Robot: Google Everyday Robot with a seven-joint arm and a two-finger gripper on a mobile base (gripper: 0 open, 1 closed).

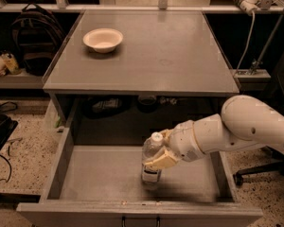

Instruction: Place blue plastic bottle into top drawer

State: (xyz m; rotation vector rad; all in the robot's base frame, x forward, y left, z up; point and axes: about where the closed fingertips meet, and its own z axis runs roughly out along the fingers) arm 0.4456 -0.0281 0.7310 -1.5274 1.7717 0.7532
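Low inside the wide grey top drawer (99,181), the cream gripper (162,159) has its jaws clamped round the tall clear blue plastic bottle (151,174), which stands upright with its base seemingly touching the floor.

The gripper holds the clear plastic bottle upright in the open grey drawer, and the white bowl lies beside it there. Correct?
No. The camera view shows the shallow white bowl on the grey tabletop, far left, not in the open grey drawer. The rest holds: the gripper holds the clear plastic bottle upright in that drawer.
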